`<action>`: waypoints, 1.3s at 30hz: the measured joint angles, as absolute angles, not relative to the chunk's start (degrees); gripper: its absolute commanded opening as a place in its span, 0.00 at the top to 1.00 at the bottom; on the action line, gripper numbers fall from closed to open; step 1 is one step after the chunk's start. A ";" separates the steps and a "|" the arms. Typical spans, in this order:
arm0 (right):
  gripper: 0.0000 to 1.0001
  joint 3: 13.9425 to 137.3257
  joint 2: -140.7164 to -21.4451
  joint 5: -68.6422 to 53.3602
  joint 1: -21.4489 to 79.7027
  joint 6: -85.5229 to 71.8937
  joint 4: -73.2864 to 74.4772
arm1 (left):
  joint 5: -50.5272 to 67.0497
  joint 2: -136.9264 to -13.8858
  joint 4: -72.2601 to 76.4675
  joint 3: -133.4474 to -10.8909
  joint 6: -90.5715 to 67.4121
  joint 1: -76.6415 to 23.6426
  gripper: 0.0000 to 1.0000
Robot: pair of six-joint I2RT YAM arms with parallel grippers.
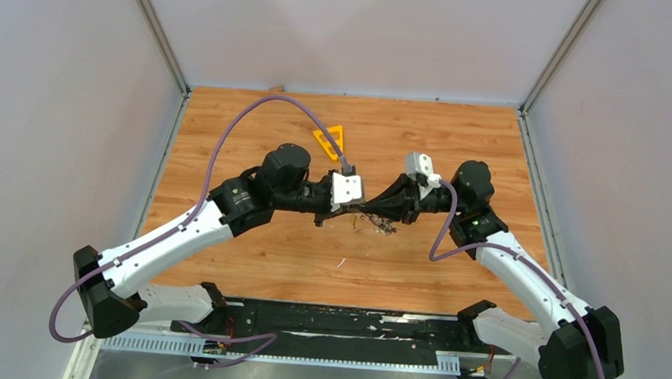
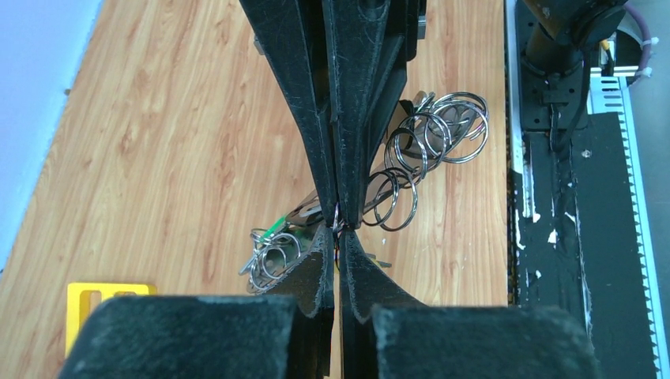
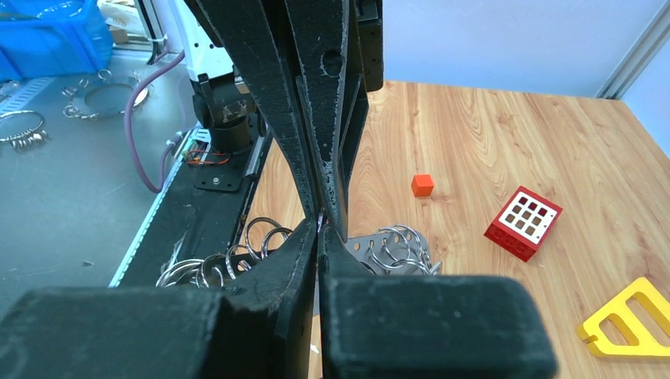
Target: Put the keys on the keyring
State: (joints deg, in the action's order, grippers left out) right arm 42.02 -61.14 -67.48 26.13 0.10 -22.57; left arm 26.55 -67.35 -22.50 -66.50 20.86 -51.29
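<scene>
My left gripper (image 1: 359, 210) and right gripper (image 1: 371, 211) meet tip to tip above the middle of the table. Both are shut on the same thin spot of the hanging bunch. In the left wrist view my left gripper (image 2: 337, 230) pinches where the grey metal keyring (image 2: 304, 210) ends. Several split rings (image 2: 430, 134) hang to the right, and small keys with a green tag (image 2: 272, 229) to the left. In the right wrist view my right gripper (image 3: 321, 227) pinches beside the grey holed keyring piece (image 3: 367, 243) with rings (image 3: 399, 241). The pinch itself is hidden.
A yellow triangular frame (image 1: 330, 141) lies behind the grippers; it also shows in the right wrist view (image 3: 624, 320). An orange block (image 3: 422, 185) and a red brick (image 3: 523, 222) lie on the wooden table. The black base strip (image 1: 326, 319) runs along the near edge.
</scene>
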 measured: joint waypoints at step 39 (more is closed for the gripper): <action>0.66 43.57 -61.10 -61.25 26.87 10.52 -11.53 | 22.15 -78.13 -42.59 -82.15 17.15 -51.33 1.00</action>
